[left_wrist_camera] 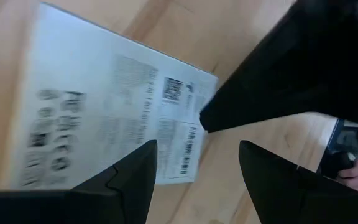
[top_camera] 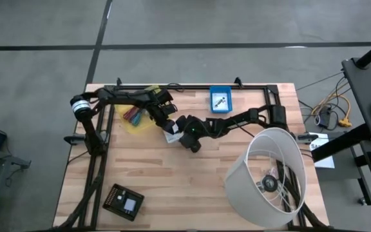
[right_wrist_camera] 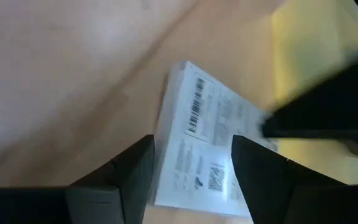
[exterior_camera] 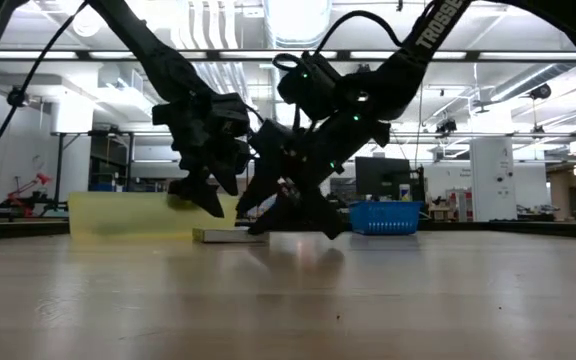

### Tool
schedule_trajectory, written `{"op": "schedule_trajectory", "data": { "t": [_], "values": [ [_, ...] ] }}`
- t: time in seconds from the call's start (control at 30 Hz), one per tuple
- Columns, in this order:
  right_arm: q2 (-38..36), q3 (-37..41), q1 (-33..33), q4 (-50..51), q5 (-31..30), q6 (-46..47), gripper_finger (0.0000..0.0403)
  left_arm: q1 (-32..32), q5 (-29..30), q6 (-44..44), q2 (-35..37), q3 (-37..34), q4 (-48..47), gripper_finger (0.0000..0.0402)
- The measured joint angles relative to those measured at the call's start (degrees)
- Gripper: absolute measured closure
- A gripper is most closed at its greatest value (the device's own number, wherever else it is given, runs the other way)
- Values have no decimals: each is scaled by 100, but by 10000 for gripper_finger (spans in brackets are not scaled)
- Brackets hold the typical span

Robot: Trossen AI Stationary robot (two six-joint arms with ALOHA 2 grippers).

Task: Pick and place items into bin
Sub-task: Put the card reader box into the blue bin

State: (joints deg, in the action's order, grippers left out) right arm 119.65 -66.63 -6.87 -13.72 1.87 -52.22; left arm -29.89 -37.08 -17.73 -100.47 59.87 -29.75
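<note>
One white printed packet [top_camera: 171, 135] lies flat on the wooden table beside the yellow bin [top_camera: 136, 124]. It shows in the left wrist view [left_wrist_camera: 104, 112], the right wrist view [right_wrist_camera: 210, 137] and the low view [exterior_camera: 223, 236]. My left gripper [left_wrist_camera: 197, 165] is open and hovers over the packet from the bin's side [top_camera: 167, 121]. My right gripper [right_wrist_camera: 191, 162] is open too and reaches in over the packet's other edge [top_camera: 180, 129]. Each wrist view shows the other arm's dark finger over the packet; I cannot tell whether it touches. Teal and magenta tools [top_camera: 132, 115] lie in the yellow bin.
A blue bin [top_camera: 221, 100] holding a small dark item stands at the table's far edge. A flat black square device [top_camera: 123, 201] lies near the near left corner. A big white lampshade [top_camera: 269, 177] lies on its side at the near right. Bare wood lies between them.
</note>
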Motion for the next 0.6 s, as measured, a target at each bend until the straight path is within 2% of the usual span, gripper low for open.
{"op": "schedule_trajectory", "data": {
  "t": [0.43,0.6],
  "values": [
    [-58,-22,-9,808,-19,108,202,66,57,-22,-2,39,22,191],
    [-82,-53,-9,885,-24,441,202,66,-33,-166,81,126,-1,191]
  ]
}}
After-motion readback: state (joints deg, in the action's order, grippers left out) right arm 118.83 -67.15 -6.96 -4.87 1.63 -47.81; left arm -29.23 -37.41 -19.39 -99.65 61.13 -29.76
